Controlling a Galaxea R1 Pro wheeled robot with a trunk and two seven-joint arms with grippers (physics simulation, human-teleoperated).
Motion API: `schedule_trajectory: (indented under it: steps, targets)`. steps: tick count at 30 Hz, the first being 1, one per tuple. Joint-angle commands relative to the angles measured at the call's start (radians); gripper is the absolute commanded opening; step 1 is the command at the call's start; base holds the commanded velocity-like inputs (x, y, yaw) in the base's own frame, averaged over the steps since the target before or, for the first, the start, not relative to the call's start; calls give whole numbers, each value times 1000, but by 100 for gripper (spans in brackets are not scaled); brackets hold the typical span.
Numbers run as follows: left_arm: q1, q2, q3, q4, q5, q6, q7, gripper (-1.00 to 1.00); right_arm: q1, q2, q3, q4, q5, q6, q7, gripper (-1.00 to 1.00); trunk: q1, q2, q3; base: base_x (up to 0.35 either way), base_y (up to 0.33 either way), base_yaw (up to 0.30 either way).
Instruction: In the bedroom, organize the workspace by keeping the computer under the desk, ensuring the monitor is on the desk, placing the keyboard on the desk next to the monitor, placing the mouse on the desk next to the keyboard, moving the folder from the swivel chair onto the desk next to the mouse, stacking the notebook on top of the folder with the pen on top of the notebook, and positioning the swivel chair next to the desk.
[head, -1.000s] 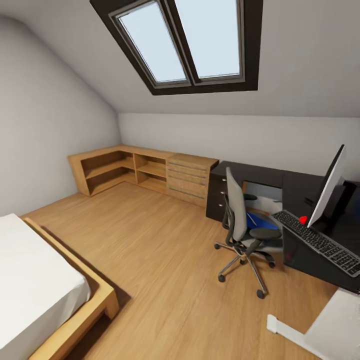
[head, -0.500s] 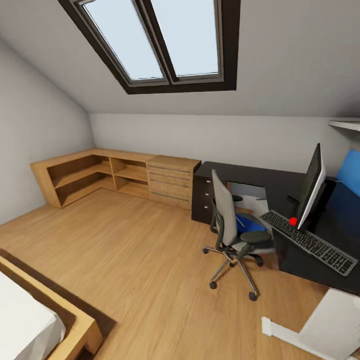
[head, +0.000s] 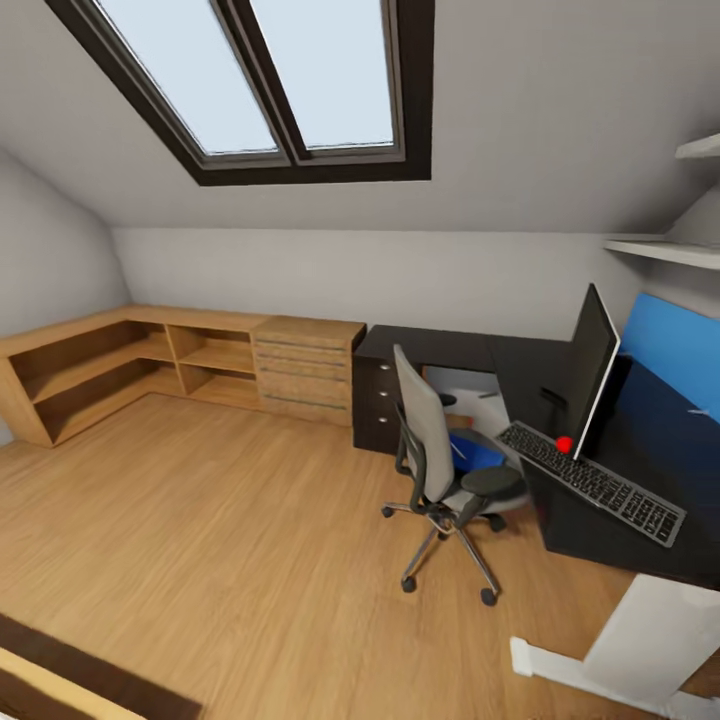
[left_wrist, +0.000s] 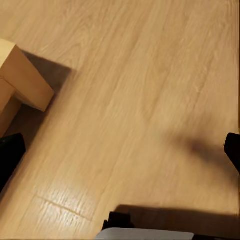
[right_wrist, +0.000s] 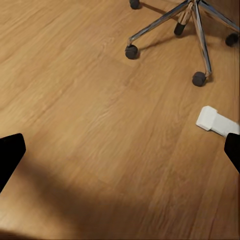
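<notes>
The black L-shaped desk stands at the right. On it the monitor stands upright, seen edge-on, with the keyboard lying in front of it. A small red dot sits by the keyboard. The grey swivel chair faces the desk, and the blue folder lies on its seat. Mouse, notebook, pen and computer are too small or hidden to tell. My left gripper hangs open over bare floor. My right gripper is open above the floor near the chair's chrome base.
Light wooden cabinets line the far wall at the left. A blue panel runs along the right wall under white shelves. A white desk leg and its foot stand close by. A wooden bed leg is near my left gripper.
The camera has turned to the right: the bed slid out at the lower left, the desk and chair shifted left, and the blue wall panel came into view.
</notes>
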Motion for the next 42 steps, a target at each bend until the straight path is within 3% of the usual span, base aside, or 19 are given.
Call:
schedule_trajectory:
  steps: [1,11,24,32,42]
  targets:
    - [0,0,-1,-1,5,-2,0,100,-1,0,0,1,6,-3,-3,100,0,-1,-1,33,14,-276]
    - [0,1,-1,-1,5,-5,1,100,-1,0,0,0,5,-7,-4,100,0,-1,-1,4,17,-276]
    - [0,1,-1,-1,5,-4,1,100,-1,0,0,0,4,-4,-5,100,0,-1,-1,0,280,-276]
    - [0,-3,-1,-3,9,-14,2,100,-1,0,0,1,4,-5,-4,100,0,-1,-1,0,72,-181]
    - [0,-11,-1,-14,25,-6,7,100,-1,1,-2,0,1,-4,-5,100,38,-71,-32,0,2,-9]
